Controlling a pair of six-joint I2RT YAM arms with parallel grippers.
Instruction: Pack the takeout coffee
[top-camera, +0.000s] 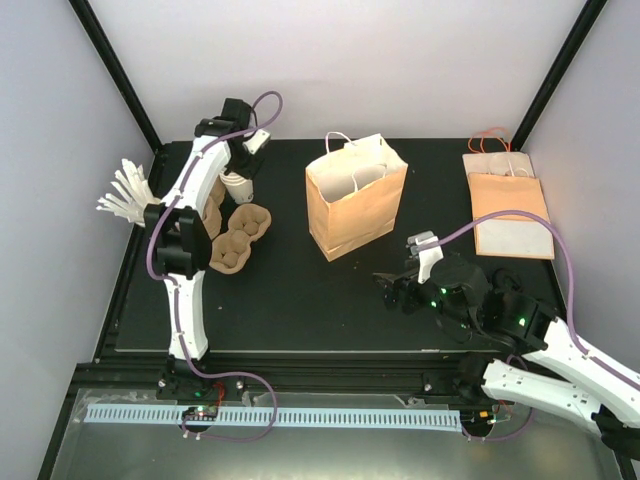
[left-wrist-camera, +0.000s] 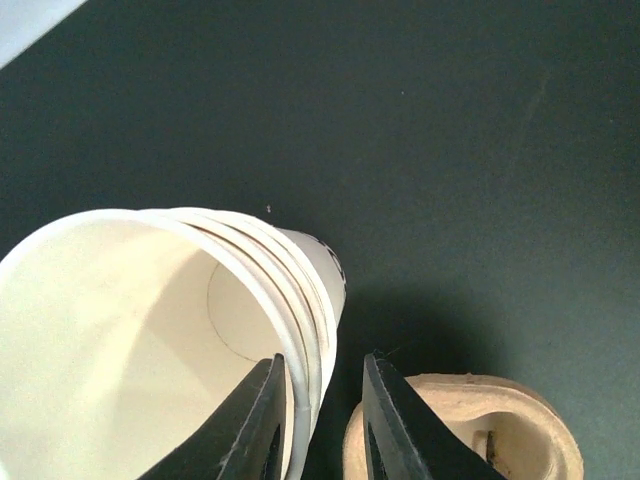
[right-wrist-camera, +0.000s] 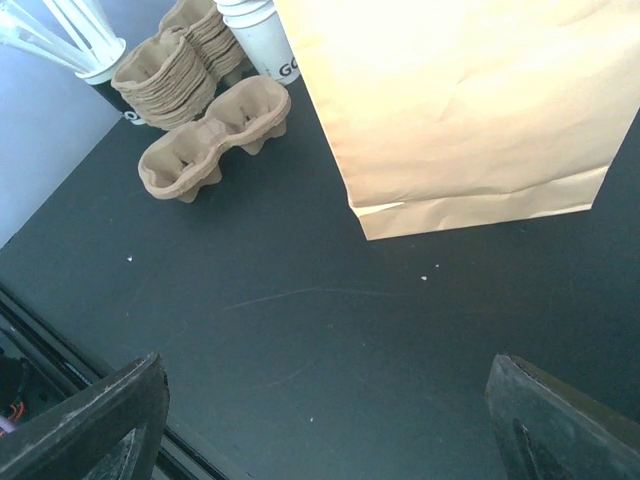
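Observation:
The takeout coffee cups are in view in every frame. My left gripper (top-camera: 239, 172) (left-wrist-camera: 322, 360) hangs over a stack of lidless white cups (top-camera: 236, 188) (left-wrist-camera: 150, 330) at the back left. One finger is inside the top cup against its wall. The other finger (left-wrist-camera: 385, 410) is outside, with a dark gap between it and the stack, so the jaws stand narrow around the rim. My right gripper (top-camera: 393, 290) (right-wrist-camera: 325, 370) hovers wide open and empty over the mat, in front of an upright brown paper bag (top-camera: 355, 200) (right-wrist-camera: 450, 100).
A pulp two-cup carrier (top-camera: 240, 238) (right-wrist-camera: 215, 140) lies beside a stack of carriers (right-wrist-camera: 170, 70). A dark cup of white stirrers (top-camera: 125, 195) (right-wrist-camera: 60, 30) stands at the far left. Flat brown bags (top-camera: 508, 205) lie at the back right.

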